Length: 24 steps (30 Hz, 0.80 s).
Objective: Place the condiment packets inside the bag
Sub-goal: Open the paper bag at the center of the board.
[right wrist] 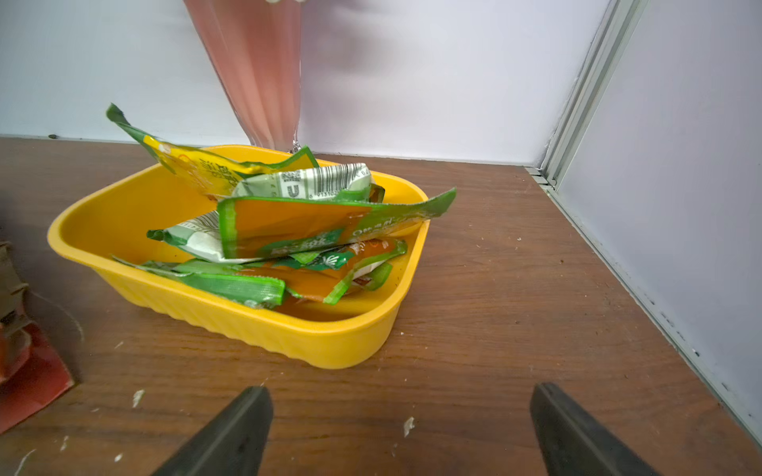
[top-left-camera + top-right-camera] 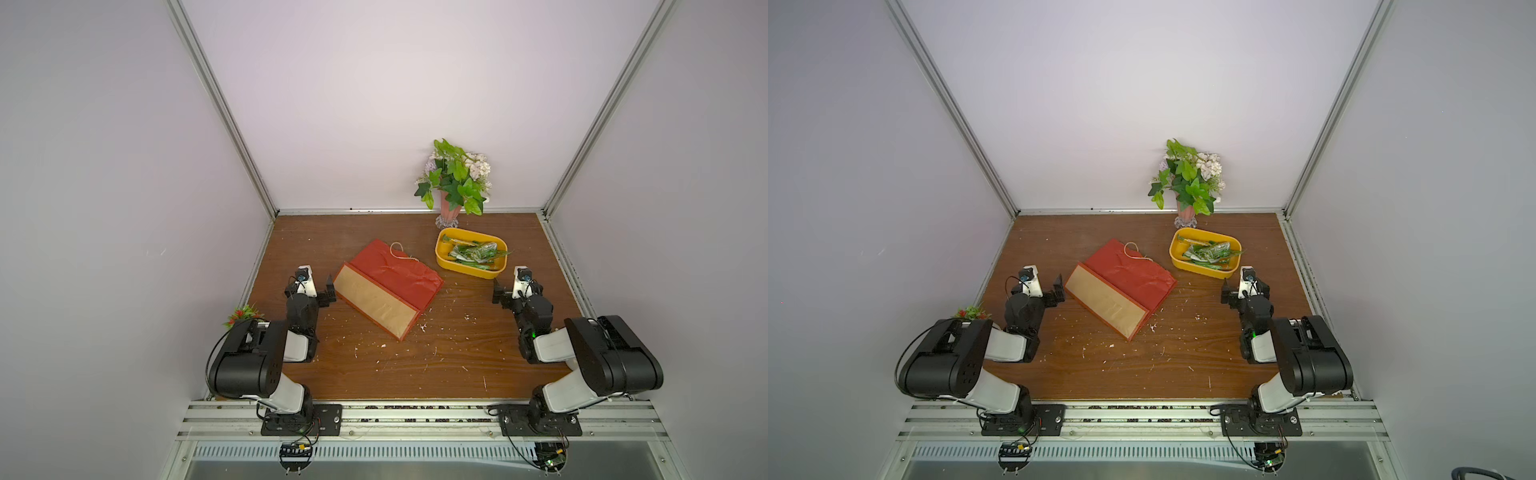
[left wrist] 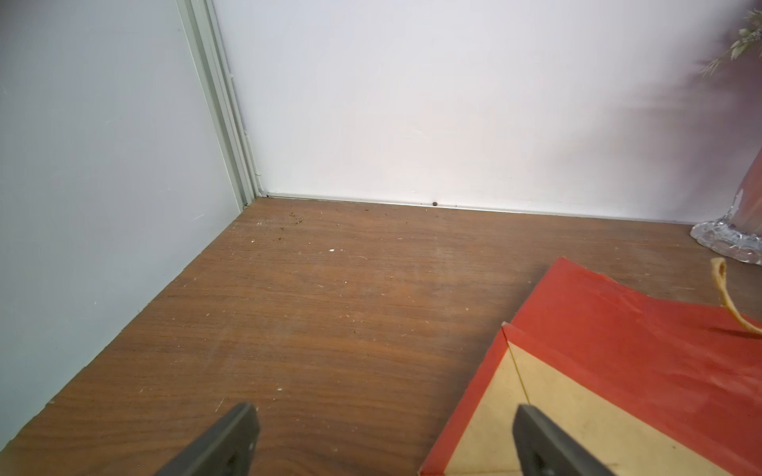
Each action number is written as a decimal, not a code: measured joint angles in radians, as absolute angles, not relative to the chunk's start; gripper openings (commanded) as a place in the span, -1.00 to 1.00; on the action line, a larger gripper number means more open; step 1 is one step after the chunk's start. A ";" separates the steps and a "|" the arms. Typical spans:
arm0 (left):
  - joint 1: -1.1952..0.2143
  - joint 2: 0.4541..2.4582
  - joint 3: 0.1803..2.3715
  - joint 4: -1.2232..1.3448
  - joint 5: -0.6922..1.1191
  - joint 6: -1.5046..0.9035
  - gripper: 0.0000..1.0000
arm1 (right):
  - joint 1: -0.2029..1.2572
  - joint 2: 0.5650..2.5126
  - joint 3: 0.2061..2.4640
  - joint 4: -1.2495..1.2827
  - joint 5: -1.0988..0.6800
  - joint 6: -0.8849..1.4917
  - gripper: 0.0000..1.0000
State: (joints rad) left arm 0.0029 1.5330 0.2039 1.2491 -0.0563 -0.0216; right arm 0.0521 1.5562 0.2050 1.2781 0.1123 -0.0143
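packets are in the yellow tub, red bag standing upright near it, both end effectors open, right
Not upright: the red bag lies flat on the table, as both top views show. The packets are in the yellow tub; left end effector and right end effector are open.

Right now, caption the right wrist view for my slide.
Open right gripper faces the yellow tub heaped with green condiment packets; a pink vase stands behind.

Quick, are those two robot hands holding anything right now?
Left gripper: open, holding nothing, at the edge of the bag.
Right gripper: open, holding nothing, facing the yellow tub.
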 measured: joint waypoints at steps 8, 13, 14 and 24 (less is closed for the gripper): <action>0.003 1.533 0.204 1.249 -0.056 -0.022 0.99 | 0.052 1.556 0.205 1.278 0.112 -0.014 0.99; 0.003 1.533 0.204 1.249 -0.056 -0.022 0.99 | 0.052 1.557 0.205 1.278 0.112 -0.014 0.99; 0.003 1.533 0.204 1.249 -0.056 -0.022 0.99 | 0.052 1.556 0.205 1.278 0.112 -0.014 0.99; 0.040 1.458 0.218 1.159 -0.022 -0.047 0.99 | 0.090 1.354 0.171 1.198 0.286 0.020 0.99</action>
